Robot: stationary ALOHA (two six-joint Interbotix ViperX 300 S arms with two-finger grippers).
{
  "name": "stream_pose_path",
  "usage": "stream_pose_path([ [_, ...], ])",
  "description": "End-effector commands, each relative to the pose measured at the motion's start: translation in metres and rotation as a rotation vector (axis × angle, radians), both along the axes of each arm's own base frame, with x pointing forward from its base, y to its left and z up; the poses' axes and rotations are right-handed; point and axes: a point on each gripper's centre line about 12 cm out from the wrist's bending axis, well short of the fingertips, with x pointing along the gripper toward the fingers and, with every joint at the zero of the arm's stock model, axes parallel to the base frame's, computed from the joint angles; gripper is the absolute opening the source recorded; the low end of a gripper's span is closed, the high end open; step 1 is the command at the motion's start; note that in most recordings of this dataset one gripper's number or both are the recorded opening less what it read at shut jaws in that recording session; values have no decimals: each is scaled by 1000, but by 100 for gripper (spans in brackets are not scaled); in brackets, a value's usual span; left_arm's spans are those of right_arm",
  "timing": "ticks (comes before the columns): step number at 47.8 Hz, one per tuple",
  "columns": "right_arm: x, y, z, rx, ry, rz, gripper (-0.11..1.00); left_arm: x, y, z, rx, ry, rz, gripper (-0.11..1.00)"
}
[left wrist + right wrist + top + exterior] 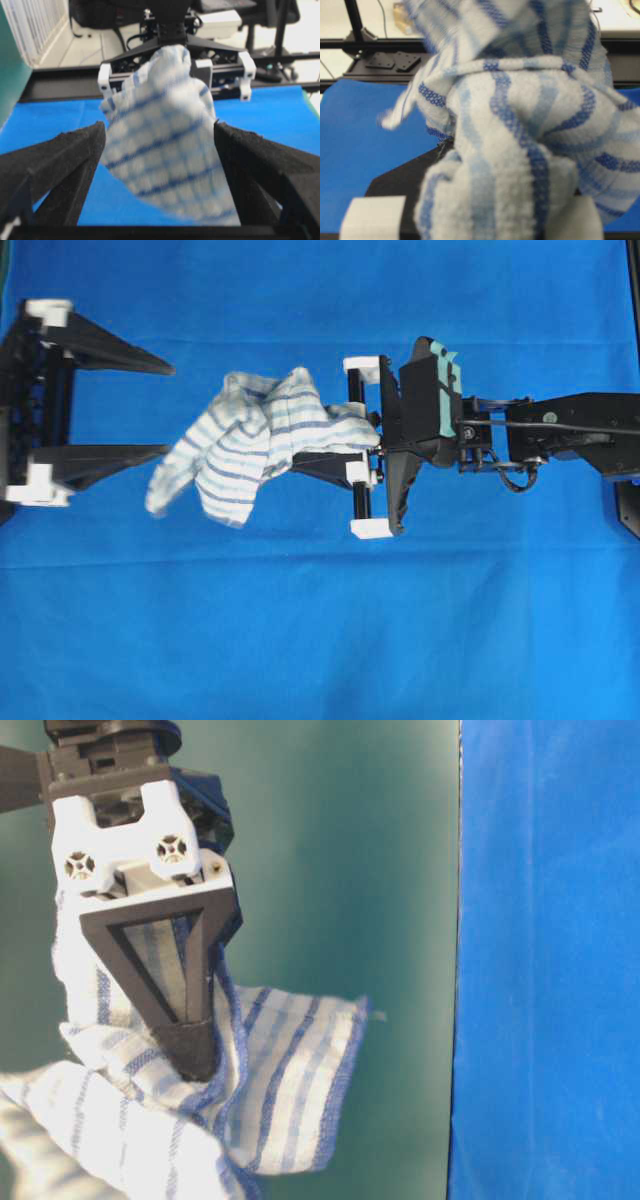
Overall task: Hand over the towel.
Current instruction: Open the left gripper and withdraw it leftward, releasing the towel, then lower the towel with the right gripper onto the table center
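Striped towel (250,440) hanging bunched in mid-air above the blue sheet (320,640), near the middle of the overhead view. Pinched at its right-hand end by the right gripper (355,455), jaws clenched on a fold of the cloth; the rest of the cloth spilling leftward from that grip, two loose lobes drooping toward the lower left.

Left gripper (165,410) to the left of the towel, released, both black fingers (120,352) spread wide and pointing at the cloth. Lower finger tip close beside the towel's left edge; contact not clear from overhead. Upper finger well clear of the cloth.

From the left wrist: towel (167,135) between the two dark fingers (55,165), filling the gap, blurred, with the right gripper's white-capped frame (175,70) directly behind it, above the blue sheet (50,120).

From the right wrist: towel (520,125) filling nearly the whole view, crumpled, blue stripes curving across white weave, blue sheet (355,150) below and to its left.

From table level: a black triangular finger (165,980) pointing down into the towel (270,1090), cloth draped around its tip, green wall (340,850) behind the towel.
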Motion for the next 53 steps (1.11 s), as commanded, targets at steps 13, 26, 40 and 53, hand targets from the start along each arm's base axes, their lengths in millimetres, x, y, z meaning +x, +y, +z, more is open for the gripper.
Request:
stream_pose_path([
  [13,-3,-1,15,2,-32,-2,4,-7,-1,3,-2,2,-4,92],
  [26,3,-1,-16,18,249,-12,4,-8,-1,5,-3,-6,-4,92],
  [40,30,-8,-86,12,631,-31,4,-7,-1,4,-3,-8,-4,92],
  [53,42,-20,-143,19,752,-56,4,-7,-1,4,-3,-8,-4,92],
])
